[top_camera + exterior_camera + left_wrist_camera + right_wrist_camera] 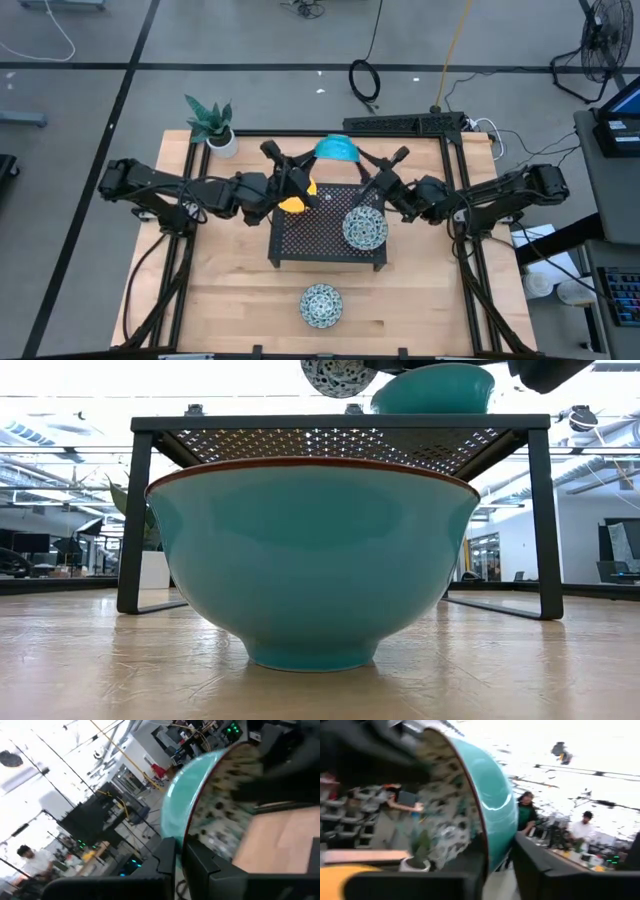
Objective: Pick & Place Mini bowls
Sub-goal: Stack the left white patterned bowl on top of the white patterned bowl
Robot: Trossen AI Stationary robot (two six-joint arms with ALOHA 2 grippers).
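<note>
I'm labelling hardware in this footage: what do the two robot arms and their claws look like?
Both arms are dark, nearly black, built of chunky jointed segments. The left arm and right arm each end in a two-fingered claw: left claw, right claw. Black cables trail from their bases. The fingers look flat, angular and dark. No markings are readable.

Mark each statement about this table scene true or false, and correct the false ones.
1. A patterned bowl sits on the black rack. True.
2. The bowl in front of the rack is plain yellow. False: it is patterned inside, and the low view shows it is teal outside.
3. The potted plant stands at a far corner of the table, on the left arm's side. True.
4. The left gripper holds nothing. False: its fingers are shut on the rim of the teal bowl.
5. The yellow bowl lies on the floor. False: it is at the rack's far edge, beside the left gripper.
</note>
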